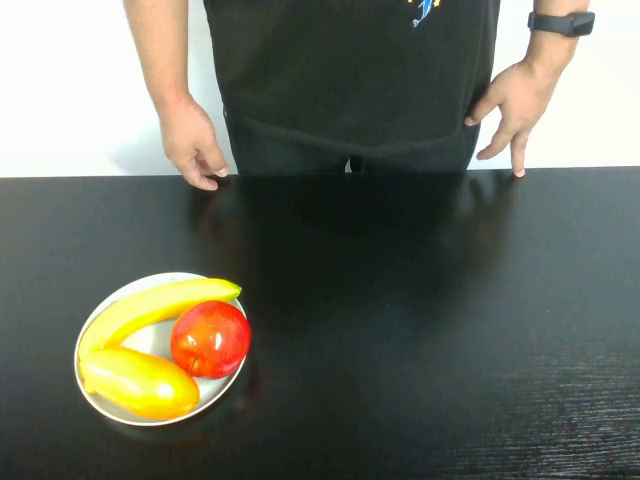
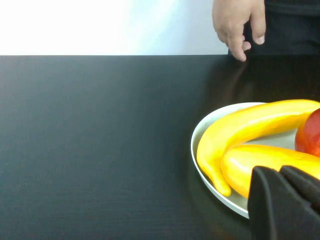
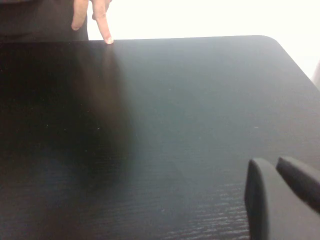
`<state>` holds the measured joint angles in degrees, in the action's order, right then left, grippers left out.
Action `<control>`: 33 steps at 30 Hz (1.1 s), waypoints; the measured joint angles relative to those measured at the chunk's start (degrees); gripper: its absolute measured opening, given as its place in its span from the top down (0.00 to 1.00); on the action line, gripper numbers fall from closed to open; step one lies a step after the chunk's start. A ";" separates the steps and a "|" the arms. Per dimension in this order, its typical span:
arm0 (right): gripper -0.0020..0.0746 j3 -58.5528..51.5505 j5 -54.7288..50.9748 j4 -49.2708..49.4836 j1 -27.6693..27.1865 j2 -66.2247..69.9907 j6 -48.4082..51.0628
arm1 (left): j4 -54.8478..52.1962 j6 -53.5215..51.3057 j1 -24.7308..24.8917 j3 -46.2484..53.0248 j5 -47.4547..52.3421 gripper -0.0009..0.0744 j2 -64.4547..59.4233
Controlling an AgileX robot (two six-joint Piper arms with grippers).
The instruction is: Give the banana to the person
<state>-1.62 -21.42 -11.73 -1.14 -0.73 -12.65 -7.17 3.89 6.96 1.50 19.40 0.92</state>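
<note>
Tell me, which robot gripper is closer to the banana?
Left. The left gripper is held back from the plate, but closer to the banana. The right gripper is over bare table, with no fruit near it.

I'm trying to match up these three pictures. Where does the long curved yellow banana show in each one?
High view: the long curved yellow banana lies lower left on the round white plate, beside the red apple.
Left wrist view: banana at right, beyond the left gripper.
Right wrist view: not in it; only the right gripper over the black table.
Shared landmark: the table.
</note>
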 joint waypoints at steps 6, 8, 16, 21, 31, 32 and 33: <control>0.99 0.00 0.00 0.00 0.00 0.00 0.00 | 0.00 0.00 0.00 0.00 0.00 0.99 0.00; 0.99 0.00 0.00 0.00 0.00 0.00 0.00 | 0.00 0.00 0.00 0.00 0.00 0.99 0.00; 0.99 0.00 0.00 0.00 0.00 0.00 0.00 | 0.00 0.00 0.00 0.00 0.00 0.99 0.00; 0.99 0.00 0.00 0.00 0.00 0.00 0.00 | 0.00 0.00 0.00 0.00 0.00 0.99 0.00; 0.99 0.00 0.00 0.00 0.00 0.00 0.00 | 6.78 2.30 0.00 0.00 -5.02 0.99 0.00; 0.99 0.00 0.00 0.00 0.00 0.00 0.00 | 7.17 2.58 0.00 0.00 -5.27 0.99 0.00; 0.99 0.00 0.00 0.00 0.00 0.00 0.00 | 7.17 2.84 0.00 0.00 -5.28 0.99 0.00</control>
<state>-1.62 -21.42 -11.73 -1.14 -0.73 -12.65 0.00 6.73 6.96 1.50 14.12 0.92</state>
